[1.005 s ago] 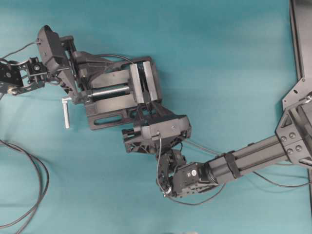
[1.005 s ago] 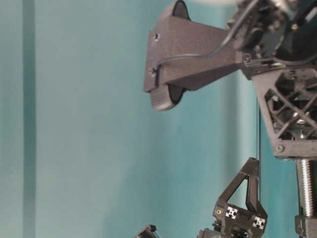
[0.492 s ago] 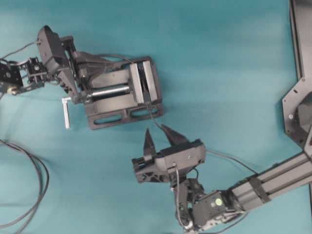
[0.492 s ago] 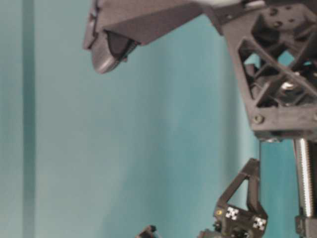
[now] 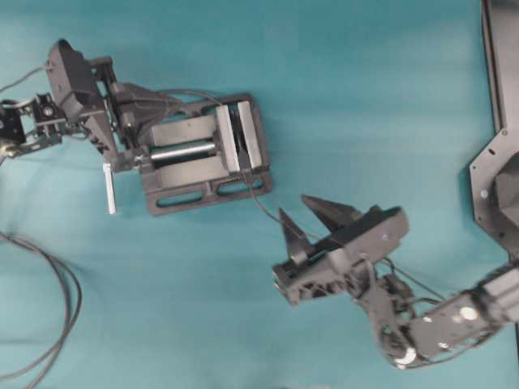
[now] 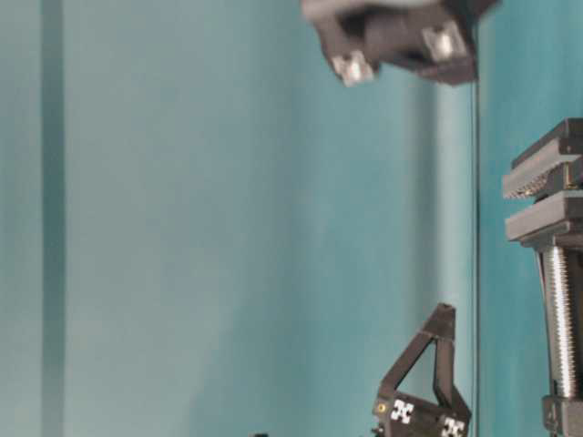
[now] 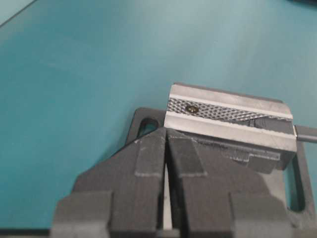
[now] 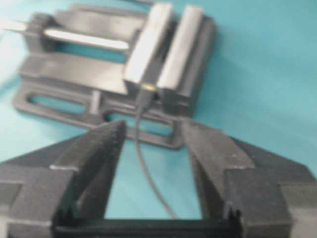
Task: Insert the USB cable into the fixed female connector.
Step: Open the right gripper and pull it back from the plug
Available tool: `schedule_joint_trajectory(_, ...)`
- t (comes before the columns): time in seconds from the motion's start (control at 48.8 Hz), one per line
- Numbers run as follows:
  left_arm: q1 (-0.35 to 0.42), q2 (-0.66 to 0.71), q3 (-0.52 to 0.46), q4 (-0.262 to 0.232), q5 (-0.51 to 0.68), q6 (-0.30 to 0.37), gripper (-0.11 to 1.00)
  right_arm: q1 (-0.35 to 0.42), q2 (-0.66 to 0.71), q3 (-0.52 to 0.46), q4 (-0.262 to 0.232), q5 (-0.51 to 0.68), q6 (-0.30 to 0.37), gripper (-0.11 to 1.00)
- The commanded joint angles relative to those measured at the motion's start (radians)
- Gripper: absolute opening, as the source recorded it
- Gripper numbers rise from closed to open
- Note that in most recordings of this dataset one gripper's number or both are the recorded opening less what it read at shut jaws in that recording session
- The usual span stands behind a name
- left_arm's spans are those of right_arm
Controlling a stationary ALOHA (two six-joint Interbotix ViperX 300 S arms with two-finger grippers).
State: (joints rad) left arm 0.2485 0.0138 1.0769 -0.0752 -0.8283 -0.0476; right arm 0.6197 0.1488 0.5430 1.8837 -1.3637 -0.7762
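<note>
Vise (image 5: 203,150) is the landmark, sitting on the teal bench (image 5: 365,81). USB cable (image 5: 263,207) has its plug end at the vise's jaw gap on the side facing the right arm, butted against the fixed female connector (image 8: 147,87) clamped there (a gold-coloured edge shows at the joint in the right wrist view; can't tell how deep the plug sits). From there the thin wire trails away from the vise across the bench and passes between the fingers of the right hand (image 5: 320,217).

Right hand: fingers spread wide, holding nothing, wire running through the gap without contact. It sits well apart from the vise, with bare bench between its fingertips and the vise base edge.

Left hand (image 7: 167,148): fingers closed together with only a thin slit between them, nothing seen held. It's over the screw end of the vise, tips pointing at the jaws.

Crank handle (image 5: 109,188) sticks out at the vise's screw end. Thick looped cords (image 5: 57,324) lie well off that end, near the bench edge. Bench beyond the vise's far side is open.
</note>
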Motion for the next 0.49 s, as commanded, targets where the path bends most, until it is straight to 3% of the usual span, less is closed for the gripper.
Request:
schedule_joint_trajectory(0.0, 0.002, -0.044, 0.009, 0.003, -0.005, 0.009, 0.02, 0.0, -0.063, 0.037, -0.035, 0.031, 0.002, 0.57)
schedule_joint_trajectory(0.062, 0.0, -0.061, 0.02, 0.003, -0.005, 0.009, 0.02, 0.002, -0.077, 0.069, -0.057, 0.058, 0.002, 0.57)
schedule_joint_trajectory(0.472, -0.06, -0.198, 0.114, 0.003, -0.011, 0.011, 0.02, 0.012, -0.199, 0.27, -0.318, 0.244, -0.002, 0.6)
